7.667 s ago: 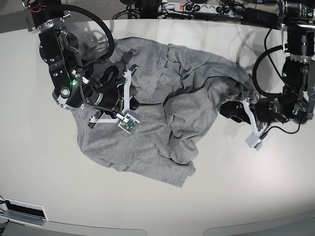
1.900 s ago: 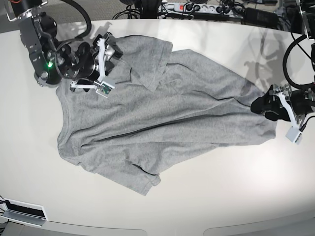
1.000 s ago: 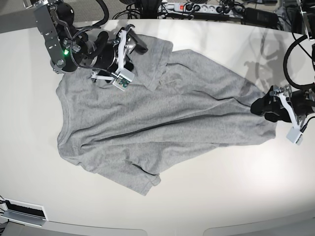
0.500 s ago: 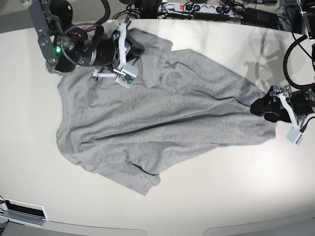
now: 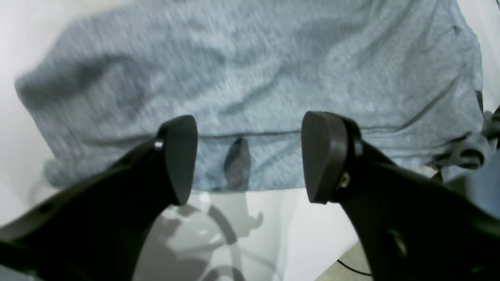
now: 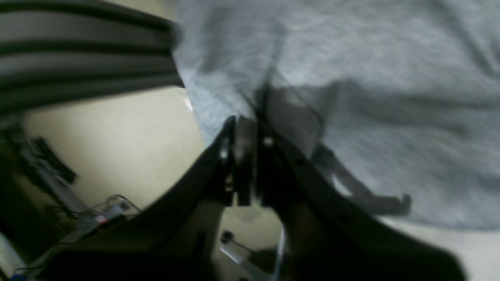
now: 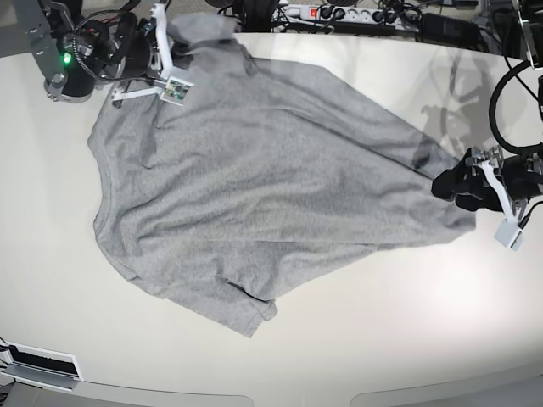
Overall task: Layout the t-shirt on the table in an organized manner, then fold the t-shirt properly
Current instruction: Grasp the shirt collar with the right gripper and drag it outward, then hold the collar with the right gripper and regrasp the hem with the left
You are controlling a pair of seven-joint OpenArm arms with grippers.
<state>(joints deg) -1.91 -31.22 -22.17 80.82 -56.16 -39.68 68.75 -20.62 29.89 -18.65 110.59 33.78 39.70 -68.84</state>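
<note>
The glossy off-white tabletop (image 7: 356, 339) is carrying the heather-grey soft cotton t-shirt (image 7: 254, 186), which is lying limp between both hands. The right hand (image 7: 170, 38) is pinching its corner nearly shut; the left hand (image 5: 250, 156) is gaping empty at the hem, likely the best hold.

My right claw (image 6: 246, 156) is a motion blur; it seems pinched on the t-shirt (image 7: 254, 186), but I can't confirm. Both arms run off the base view's edges.
</note>
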